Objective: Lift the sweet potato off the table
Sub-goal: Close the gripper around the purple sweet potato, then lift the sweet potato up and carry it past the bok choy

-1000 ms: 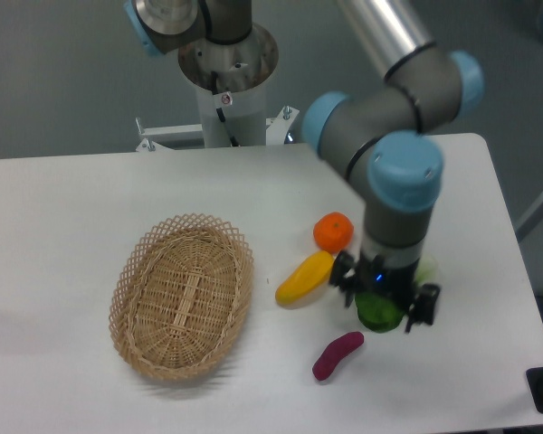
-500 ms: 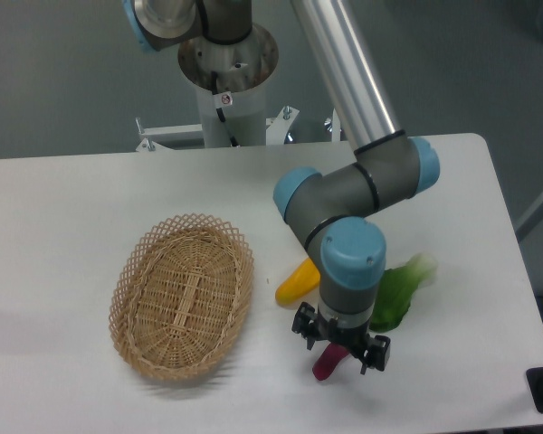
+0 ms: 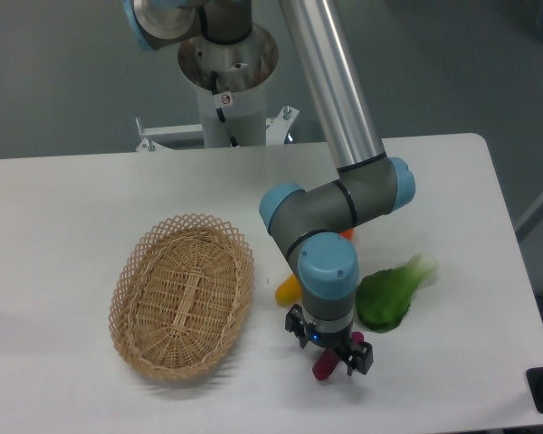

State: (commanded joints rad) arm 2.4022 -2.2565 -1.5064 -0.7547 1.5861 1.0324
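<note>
The magenta-purple sweet potato (image 3: 325,368) lies on the white table (image 3: 63,208) near the front edge; its lower end shows below my gripper and its upper end to the right. My gripper (image 3: 328,351) hangs directly over it, low at the table, with a finger on each side of it. The jaws are open, not closed on it.
A woven wicker basket (image 3: 183,295) sits to the left. A yellow vegetable (image 3: 288,287) peeks out left of my wrist, and a sliver of an orange fruit (image 3: 346,234) shows behind the arm. A green leafy vegetable (image 3: 391,294) lies to the right.
The arm has swung from over the green vegetable to the left and down; the gripper now sits lower over the sweet potato. The orange fruit is now mostly hidden.
</note>
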